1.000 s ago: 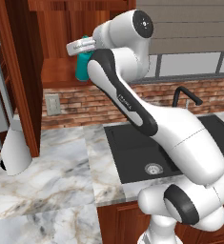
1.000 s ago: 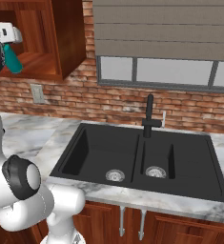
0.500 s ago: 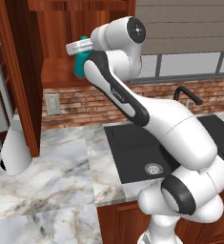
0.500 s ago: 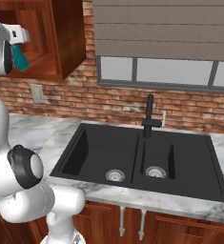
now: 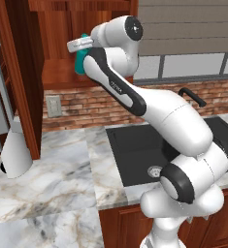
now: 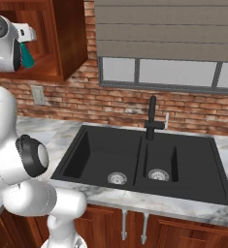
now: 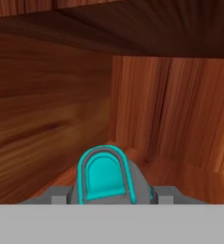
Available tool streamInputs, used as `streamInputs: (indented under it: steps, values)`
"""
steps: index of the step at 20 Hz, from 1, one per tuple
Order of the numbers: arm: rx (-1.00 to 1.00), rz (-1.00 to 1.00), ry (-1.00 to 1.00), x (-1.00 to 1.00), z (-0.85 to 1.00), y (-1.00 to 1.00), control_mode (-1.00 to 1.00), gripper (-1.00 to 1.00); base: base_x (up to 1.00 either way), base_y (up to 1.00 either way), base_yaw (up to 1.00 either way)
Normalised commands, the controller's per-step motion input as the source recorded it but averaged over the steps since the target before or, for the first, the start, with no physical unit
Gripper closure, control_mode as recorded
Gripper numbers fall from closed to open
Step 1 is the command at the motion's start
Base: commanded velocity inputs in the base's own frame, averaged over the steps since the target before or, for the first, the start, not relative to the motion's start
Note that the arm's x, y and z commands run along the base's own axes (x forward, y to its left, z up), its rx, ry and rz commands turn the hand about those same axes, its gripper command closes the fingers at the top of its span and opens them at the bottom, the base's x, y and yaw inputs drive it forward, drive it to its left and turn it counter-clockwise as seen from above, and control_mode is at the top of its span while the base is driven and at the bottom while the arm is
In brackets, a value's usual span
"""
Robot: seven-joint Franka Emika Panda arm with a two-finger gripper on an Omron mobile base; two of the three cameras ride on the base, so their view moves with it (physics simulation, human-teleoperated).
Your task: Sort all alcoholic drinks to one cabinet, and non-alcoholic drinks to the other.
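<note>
Slim teal bottle [image 7: 104, 178] sits pinched in your end effector [image 7: 106, 196], inside the reddish-brown wooden wall cabinet [image 7: 51, 124]; you'll find no readable label.

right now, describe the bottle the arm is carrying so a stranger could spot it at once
Find the reddish-brown wall cabinet left of the window, above the brick wall. The gripper reaches into its open front, closed on a slim teal bottle. Its bright teal stands out against the brown wood and white arm.
</note>
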Motion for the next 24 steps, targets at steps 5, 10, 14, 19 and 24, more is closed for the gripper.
streamInputs:
  steps: [5,10,14,19,24]
  values:
    - [0.00,-0.01,0.00,0.16,0.00,0.01,-1.00,1.00,0.00,0.00,0.00]
    - [0.01,-0.05,0.00,0.16,0.00,0.00,-1.00,1.00,0.00,0.00,0.00]
    - [0.02,-0.08,0.00,0.11,-0.07,0.00,-1.00,1.00,0.00,0.00,0.00]
    - [0.02,-0.09,0.03,0.13,-0.14,0.00,-1.00,1.00,0.00,0.00,0.00]
    - [0.02,-0.10,0.05,0.11,-0.13,0.00,-1.00,1.00,0.00,0.00,0.00]
